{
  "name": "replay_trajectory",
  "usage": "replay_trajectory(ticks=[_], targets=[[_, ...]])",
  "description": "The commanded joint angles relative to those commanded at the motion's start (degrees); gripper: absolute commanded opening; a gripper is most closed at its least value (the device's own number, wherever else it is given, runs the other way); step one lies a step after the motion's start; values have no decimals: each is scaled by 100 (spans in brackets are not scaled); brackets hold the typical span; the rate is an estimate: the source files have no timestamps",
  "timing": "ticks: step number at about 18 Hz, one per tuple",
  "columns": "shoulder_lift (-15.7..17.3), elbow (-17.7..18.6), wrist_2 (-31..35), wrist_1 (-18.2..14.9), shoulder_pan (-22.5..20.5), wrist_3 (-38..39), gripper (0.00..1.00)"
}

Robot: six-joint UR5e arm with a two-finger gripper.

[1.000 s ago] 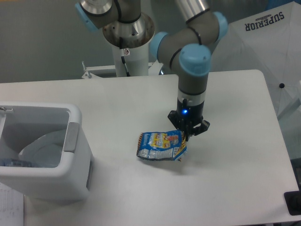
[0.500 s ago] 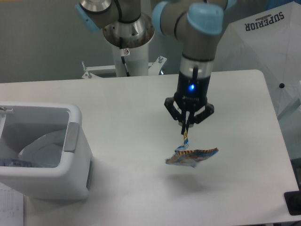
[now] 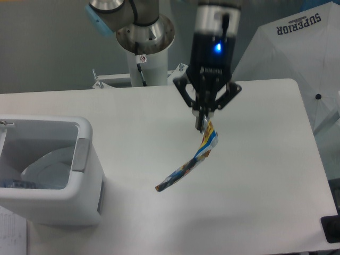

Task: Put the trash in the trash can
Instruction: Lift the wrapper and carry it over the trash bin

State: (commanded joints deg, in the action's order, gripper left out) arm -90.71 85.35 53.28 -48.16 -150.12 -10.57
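While the gripper (image 3: 204, 123) hangs above the middle of the white table (image 3: 265, 175), its two fingers are pinched tight on the top corner of the snack wrapper (image 3: 192, 159), and a blue light glows on the wrist above them. That wrapper is off the tabletop, dangling from the jaws as a long, crinkled blue-and-yellow strip that slants down and to the left, its lower tip hovering over bare table with a faint shadow beneath it. Over on the left edge sits the trash can (image 3: 85, 183), a big white rectangular bin with a rounded rim and a grey handle (image 3: 81, 154) on the side facing the arm; it is well apart from the hanging wrapper. Down in the bin's bottom left corner there's a glimpse of something blue and clear, most likely the plastic bottle (image 3: 16, 184), though only a sliver shows. The arm's pale column base (image 3: 143, 66) stands behind the table's far edge, and a white sheet printed SUPERIOR (image 3: 299, 24) covers something at upper right.
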Motion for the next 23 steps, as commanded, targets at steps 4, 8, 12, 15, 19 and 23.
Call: replay_trajectory(ticks=[4, 8, 12, 15, 19, 23], targets=[[246, -80, -405, 0, 193, 143, 14], [466, 16, -573, 9, 659, 240, 14], [545, -18, -590, 18, 1106, 239, 14], [607, 42, -590, 44, 1484, 248, 14], [563, 87, -599, 53, 1810, 205, 14], [484, 174, -599, 62, 2065, 187, 14]])
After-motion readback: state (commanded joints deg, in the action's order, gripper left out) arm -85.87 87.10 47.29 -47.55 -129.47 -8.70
